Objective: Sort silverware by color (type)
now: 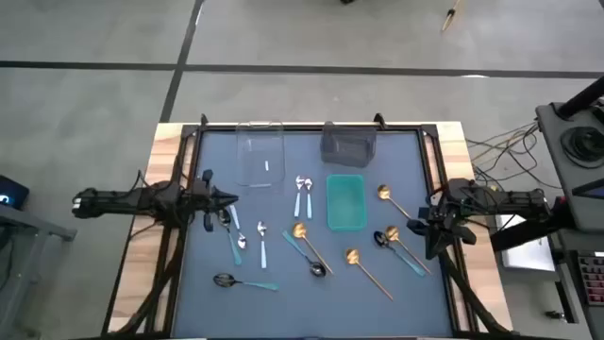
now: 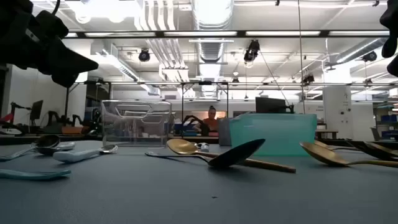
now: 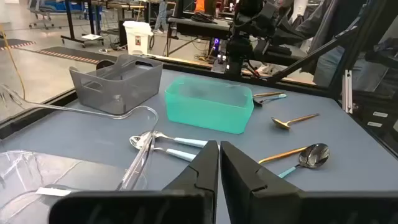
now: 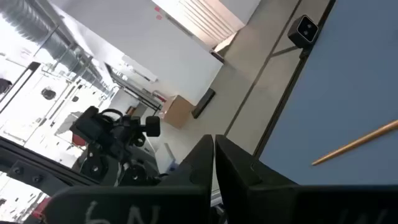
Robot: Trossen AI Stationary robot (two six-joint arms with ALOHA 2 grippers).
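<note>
Spoons lie flat and scattered on the dark mat: four silver ones with light-blue handles (image 1: 302, 194) (image 3: 168, 146), four gold ones (image 1: 392, 200) (image 1: 366, 267) (image 3: 295, 119), and dark-bowled ones with teal handles (image 1: 243, 281) (image 3: 305, 158). My left gripper (image 1: 229, 199) (image 3: 219, 149) is shut and raised over the mat's left side, beside the clear bin. My right gripper (image 1: 422, 225) (image 4: 213, 142) is shut and raised near the mat's right edge, with a gold handle (image 4: 357, 144) below it.
Along the far side stand a clear bin (image 1: 260, 156) (image 3: 74, 155) and a grey bin (image 1: 349, 144) (image 3: 118, 84); a teal bin (image 1: 345, 201) (image 3: 208, 107) sits mid-mat. A black frame (image 1: 311, 127) edges the mat. A person sits far behind the table (image 2: 212, 118).
</note>
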